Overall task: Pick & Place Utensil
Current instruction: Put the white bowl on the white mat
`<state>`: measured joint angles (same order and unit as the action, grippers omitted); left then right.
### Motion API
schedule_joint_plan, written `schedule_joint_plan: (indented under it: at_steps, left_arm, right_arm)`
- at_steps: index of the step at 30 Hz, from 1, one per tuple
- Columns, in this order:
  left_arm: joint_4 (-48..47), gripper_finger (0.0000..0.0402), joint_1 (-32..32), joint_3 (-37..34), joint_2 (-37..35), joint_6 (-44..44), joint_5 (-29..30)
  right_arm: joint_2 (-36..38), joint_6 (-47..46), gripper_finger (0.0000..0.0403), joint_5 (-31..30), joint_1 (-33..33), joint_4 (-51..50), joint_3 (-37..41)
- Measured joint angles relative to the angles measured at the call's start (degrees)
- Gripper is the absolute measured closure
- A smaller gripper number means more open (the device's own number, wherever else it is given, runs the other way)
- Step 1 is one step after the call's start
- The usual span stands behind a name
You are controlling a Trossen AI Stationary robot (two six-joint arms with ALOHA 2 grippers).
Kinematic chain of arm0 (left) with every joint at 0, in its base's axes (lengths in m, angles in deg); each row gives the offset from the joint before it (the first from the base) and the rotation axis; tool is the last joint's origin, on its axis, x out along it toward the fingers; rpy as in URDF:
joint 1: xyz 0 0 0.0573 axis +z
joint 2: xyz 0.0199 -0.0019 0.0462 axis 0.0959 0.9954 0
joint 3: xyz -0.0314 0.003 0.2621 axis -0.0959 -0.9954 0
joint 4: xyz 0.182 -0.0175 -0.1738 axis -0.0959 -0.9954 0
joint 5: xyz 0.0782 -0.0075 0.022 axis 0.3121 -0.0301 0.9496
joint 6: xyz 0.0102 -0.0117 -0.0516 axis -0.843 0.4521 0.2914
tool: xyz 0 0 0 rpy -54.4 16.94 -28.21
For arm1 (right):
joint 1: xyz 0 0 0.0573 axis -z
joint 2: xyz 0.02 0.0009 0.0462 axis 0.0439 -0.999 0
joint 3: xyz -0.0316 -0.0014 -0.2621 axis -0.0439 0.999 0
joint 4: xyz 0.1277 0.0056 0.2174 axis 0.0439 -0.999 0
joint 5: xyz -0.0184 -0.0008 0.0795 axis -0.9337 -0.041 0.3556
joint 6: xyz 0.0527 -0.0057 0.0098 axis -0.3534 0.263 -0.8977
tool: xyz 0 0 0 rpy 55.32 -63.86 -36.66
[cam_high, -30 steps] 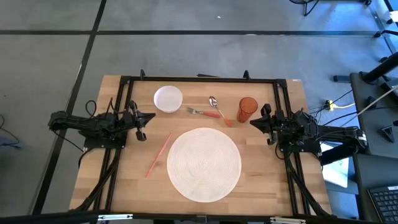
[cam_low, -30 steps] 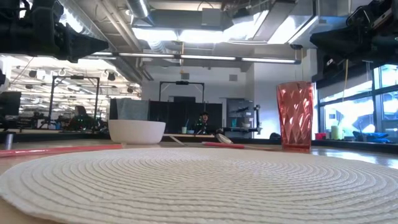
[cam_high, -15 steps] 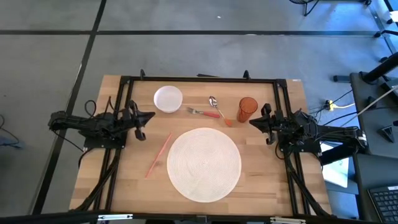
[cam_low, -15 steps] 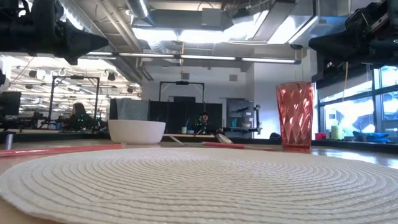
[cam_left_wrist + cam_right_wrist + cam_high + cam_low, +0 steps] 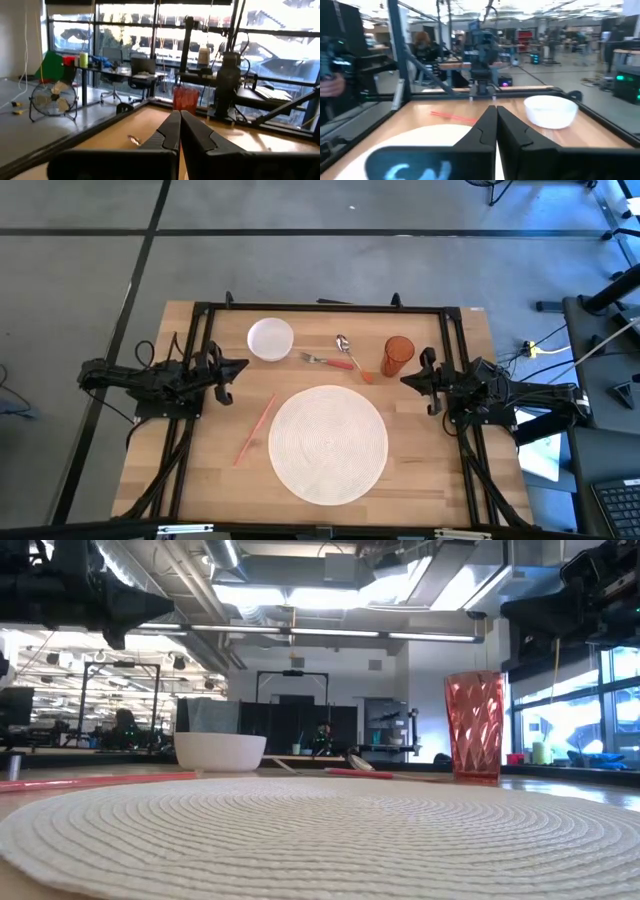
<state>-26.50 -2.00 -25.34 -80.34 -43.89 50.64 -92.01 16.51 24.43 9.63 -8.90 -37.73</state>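
Note:
A fork with a red handle and a spoon with an orange handle lie flat on the table between the white bowl and the red cup. They also show in the low view as a low shape. My left gripper hovers shut at the table's left side, pointing right, apart from everything; its wrist view shows the shut fingers aimed toward the cup and spoon. My right gripper hovers shut just near of the cup, pointing left.
A round white woven placemat fills the table's near middle. A thin red stick lies left of it. A black frame runs along the far edge and sides. Bare wood lies near both arms.

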Motion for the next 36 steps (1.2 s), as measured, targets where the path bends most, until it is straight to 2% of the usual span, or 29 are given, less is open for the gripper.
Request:
schedule_joint_plan:
  at_steps: [4,6,9,13,17,23,28,31,36]
  left_arm:
    - [-5.17,0.0398,0.12,0.03,0.00,5.47,2.70]
    - [-7.99,0.0398,0.46,0.79,0.13,8.47,5.99]
    - [-10.39,0.0398,1.49,4.14,2.67,9.19,6.79]
    - [-15.83,0.0398,4.37,11.73,11.61,9.86,7.93]
    - [-27.86,0.0398,10.29,23.35,25.87,13.85,6.40]
    - [-47.83,0.0398,23.01,40.90,48.48,13.48,-4.49]
    - [-51.30,0.0389,30.78,48.56,63.66,3.86,-16.96]
    - [-51.11,0.0362,32.14,52.45,70.26,-1.29,-20.74]
    - [-52.37,0.0286,32.24,57.31,77.98,-6.03,-29.43]
  right_arm:
    - [0.00,-0.18,0.0397,2.90,-0.02,-0.21,0.00]
    - [0.00,-0.41,0.0392,2.85,-0.02,-0.19,0.00]
    - [0.00,-0.27,0.0385,1.65,-0.02,-0.02,0.00]
    - [0.00,-0.12,0.0384,-1.18,-0.02,0.07,0.00]
    - [0.00,-0.12,0.0383,-1.72,-0.02,0.17,0.00]
    - [0.00,-0.12,0.0383,-1.66,-0.02,0.18,0.00]
    - [0.00,-0.12,0.0383,-0.36,0.00,-0.27,0.00]
    - [0.00,-0.13,0.0383,2.95,-0.01,-0.28,0.00]
    - [0.00,-0.12,0.0383,6.68,-0.02,-0.71,0.00]
